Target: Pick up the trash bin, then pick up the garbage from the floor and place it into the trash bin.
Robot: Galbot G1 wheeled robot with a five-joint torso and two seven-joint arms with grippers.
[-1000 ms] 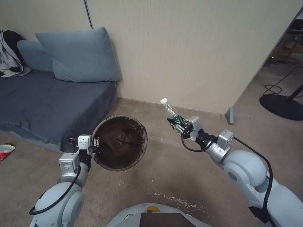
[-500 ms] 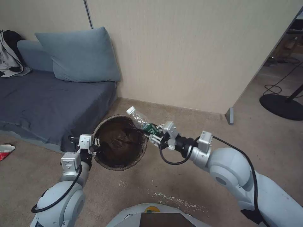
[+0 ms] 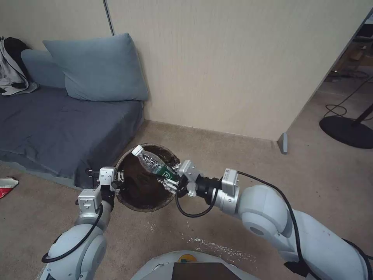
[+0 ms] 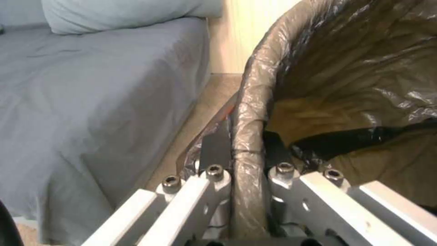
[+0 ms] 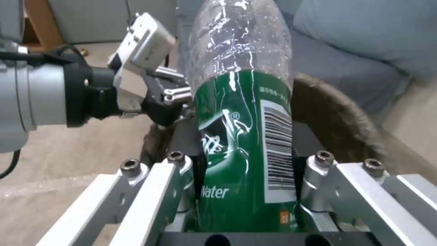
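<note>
The trash bin, round with a dark brown liner over its rim, hangs tilted just above the carpet beside the sofa. My left gripper is shut on its rim, one finger inside and one outside. My right gripper is shut on a piece of garbage, a clear plastic bottle with a green label. The bottle lies slanted over the bin's open mouth, its white cap pointing toward the sofa. Behind the bottle, the right wrist view shows the bin's rim and the left gripper.
A grey-blue sofa with a pillow stands close on the left, and a beige wall runs behind. A crushed red-and-white piece of litter lies on the carpet at the far left. A black stand base and cables are at the far right.
My right arm has swung left with the bottle, from above the carpet near the wall to over the bin's mouth. The left gripper has kept its hold on the bin.
</note>
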